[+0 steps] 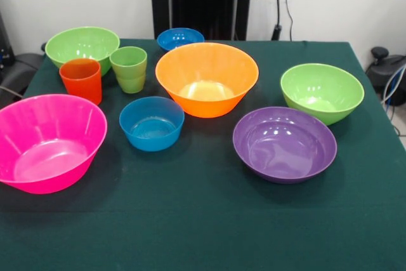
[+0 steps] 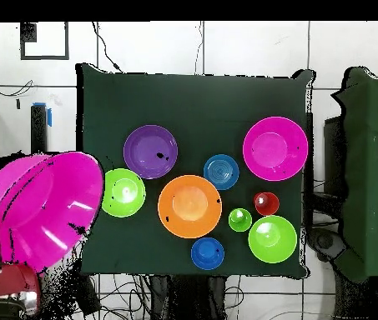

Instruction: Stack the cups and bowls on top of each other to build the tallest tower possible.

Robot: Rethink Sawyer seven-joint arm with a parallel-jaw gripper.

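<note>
Noting the pink bowl [image 2: 37, 208] raised at frame left — it may slip; claw (hidden) we cannot tell.

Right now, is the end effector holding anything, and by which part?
Probably the big pink bowl: in the overhead view it looms raised beside the red arm. Where it is held cannot be told.

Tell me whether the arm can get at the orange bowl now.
Probably, though not to grasp it. Nothing covers the orange bowl, but the arm is off the table's side by a raised pink bowl it seems to carry.
</note>
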